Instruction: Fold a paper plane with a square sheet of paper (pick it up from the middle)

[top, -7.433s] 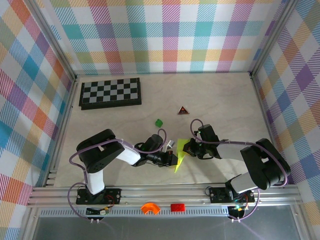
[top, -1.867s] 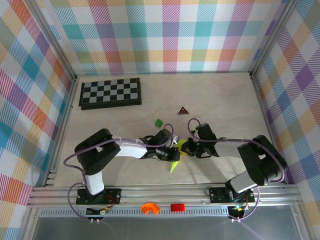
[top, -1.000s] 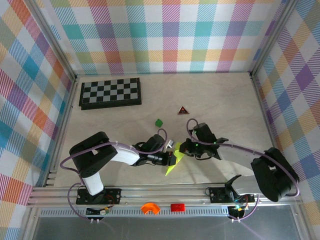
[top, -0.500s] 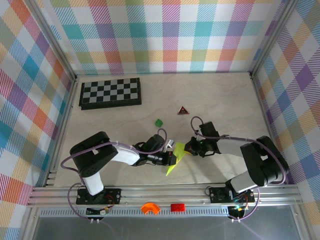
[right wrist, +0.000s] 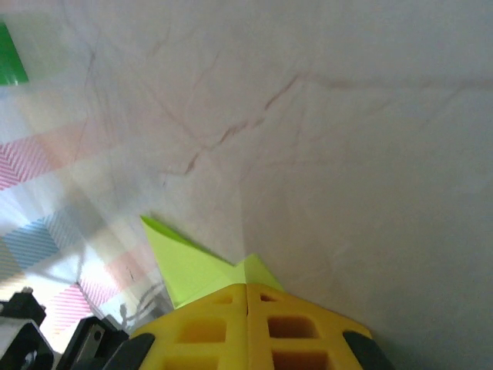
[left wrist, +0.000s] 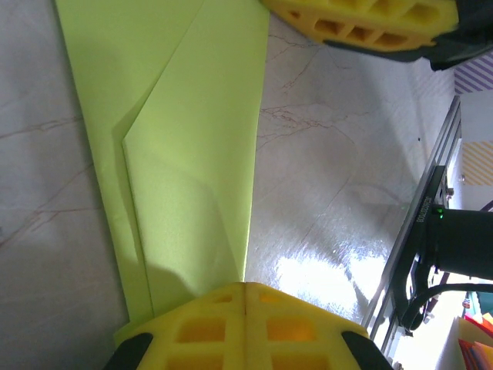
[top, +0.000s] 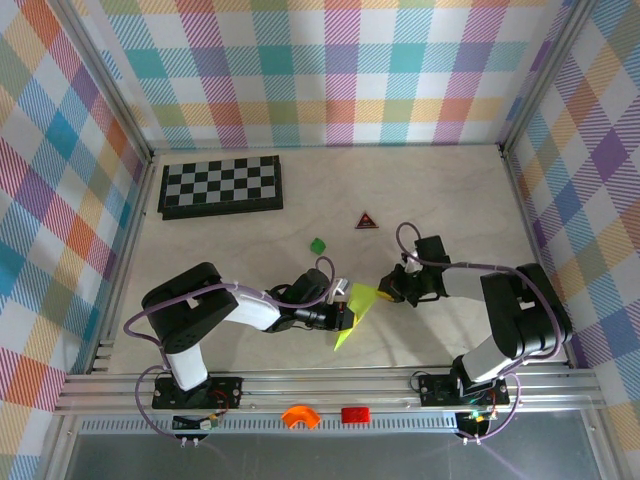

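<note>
The paper plane [top: 355, 312] is a lime-green folded sheet slanting across the table's near middle, its point toward the front rail. My left gripper [top: 345, 318] is shut on its middle. In the left wrist view the plane [left wrist: 185, 146] runs away from the closed yellow fingers [left wrist: 245, 289], its folded edge meeting their seam. My right gripper [top: 392, 290] is shut on the plane's upper right corner. In the right wrist view a lime flap [right wrist: 189, 266] sticks out from the closed gripper [right wrist: 248, 289]. The right gripper's yellow pads [left wrist: 362, 19] appear at the top of the left wrist view.
A folded chessboard [top: 221, 186] lies at the back left. A dark red triangle [top: 367, 221] and a small green block [top: 318, 244] [right wrist: 9, 58] sit behind the grippers. An orange piece [top: 298, 416] and a red piece [top: 354, 414] rest on the front rail. Plaid walls enclose the table.
My right gripper has moved right, away from the left one, drawing the plane's upper corner out with it. The left gripper has stayed nearly still on the paper.
</note>
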Controlling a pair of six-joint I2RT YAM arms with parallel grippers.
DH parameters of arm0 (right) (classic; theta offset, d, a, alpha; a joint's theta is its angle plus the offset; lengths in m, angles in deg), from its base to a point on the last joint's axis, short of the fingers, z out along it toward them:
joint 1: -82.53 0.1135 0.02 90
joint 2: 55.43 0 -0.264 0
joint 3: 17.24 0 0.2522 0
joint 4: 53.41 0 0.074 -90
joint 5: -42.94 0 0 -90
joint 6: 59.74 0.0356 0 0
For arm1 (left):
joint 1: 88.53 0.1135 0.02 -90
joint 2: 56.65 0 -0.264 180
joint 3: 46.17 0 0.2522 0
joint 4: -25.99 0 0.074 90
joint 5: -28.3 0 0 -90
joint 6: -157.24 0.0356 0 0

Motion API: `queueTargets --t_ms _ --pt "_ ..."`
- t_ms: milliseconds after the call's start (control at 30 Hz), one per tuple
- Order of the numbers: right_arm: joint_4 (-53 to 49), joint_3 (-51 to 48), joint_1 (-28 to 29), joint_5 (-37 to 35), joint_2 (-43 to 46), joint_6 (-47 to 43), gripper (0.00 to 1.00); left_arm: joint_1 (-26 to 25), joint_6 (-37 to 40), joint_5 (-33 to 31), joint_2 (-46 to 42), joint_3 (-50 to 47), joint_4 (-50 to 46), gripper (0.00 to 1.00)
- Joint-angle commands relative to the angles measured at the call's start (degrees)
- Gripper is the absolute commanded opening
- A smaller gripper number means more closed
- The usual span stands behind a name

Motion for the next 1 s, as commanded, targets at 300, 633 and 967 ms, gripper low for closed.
queueTargets --t_ms 300,633,967 --pt "-3.8 0.4 -2.3 -8.1 9.8 -0.7 0.04 0.0 0.2 -1.8 2.7 -3.9 -13.3 0.00" --pt "4.5 -0.7 10.5 -6.2 4.6 4.8 0.04 0.0 -0.5 -2.1 2.8 -2.4 -13.1 0.00" --pt "2.1 -3.4 10.0 -10.7 -4.1 3.1 0.00 -0.3 0.9 -0.8 -6.0 7.0 -23.7 0.01"
